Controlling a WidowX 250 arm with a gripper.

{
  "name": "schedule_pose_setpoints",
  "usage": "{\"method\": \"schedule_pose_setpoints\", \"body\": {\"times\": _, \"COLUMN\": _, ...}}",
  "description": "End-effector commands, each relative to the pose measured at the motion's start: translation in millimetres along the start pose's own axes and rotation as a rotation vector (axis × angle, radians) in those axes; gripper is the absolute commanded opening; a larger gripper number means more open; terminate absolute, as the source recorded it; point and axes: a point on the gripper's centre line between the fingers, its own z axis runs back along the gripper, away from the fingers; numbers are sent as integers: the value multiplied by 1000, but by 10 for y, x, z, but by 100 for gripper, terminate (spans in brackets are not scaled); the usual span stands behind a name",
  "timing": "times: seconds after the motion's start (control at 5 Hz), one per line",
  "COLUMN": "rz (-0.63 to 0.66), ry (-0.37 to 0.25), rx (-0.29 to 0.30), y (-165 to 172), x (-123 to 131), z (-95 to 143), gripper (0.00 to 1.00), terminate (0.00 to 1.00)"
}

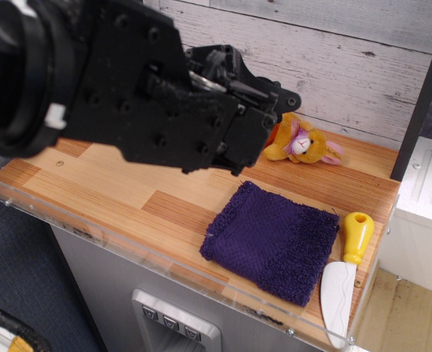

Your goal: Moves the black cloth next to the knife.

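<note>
The black cloth [272, 241] is already laid beside the knife [345, 274], below-right of the gripper [254, 117]; jaw state cannot be determined.
</note>
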Motion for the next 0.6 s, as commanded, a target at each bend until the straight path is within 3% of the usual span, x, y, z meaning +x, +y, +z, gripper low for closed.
{"method": "schedule_pose_setpoints", "body": {"times": 0.0, "rz": 6, "ry": -19, "rx": -9, "y": 1, "x": -72, "z": 94, "gripper": 100, "terminate": 0}}
{"method": "schedule_pose_setpoints", "body": {"times": 0.2, "rz": 6, "ry": -19, "rx": -9, "y": 1, "x": -72, "z": 94, "gripper": 100, "terminate": 0}}
{"method": "schedule_pose_setpoints", "body": {"times": 0.4, "rz": 6, "ry": -19, "rx": -9, "y": 1, "x": -72, "z": 94, "gripper": 100, "terminate": 100}}
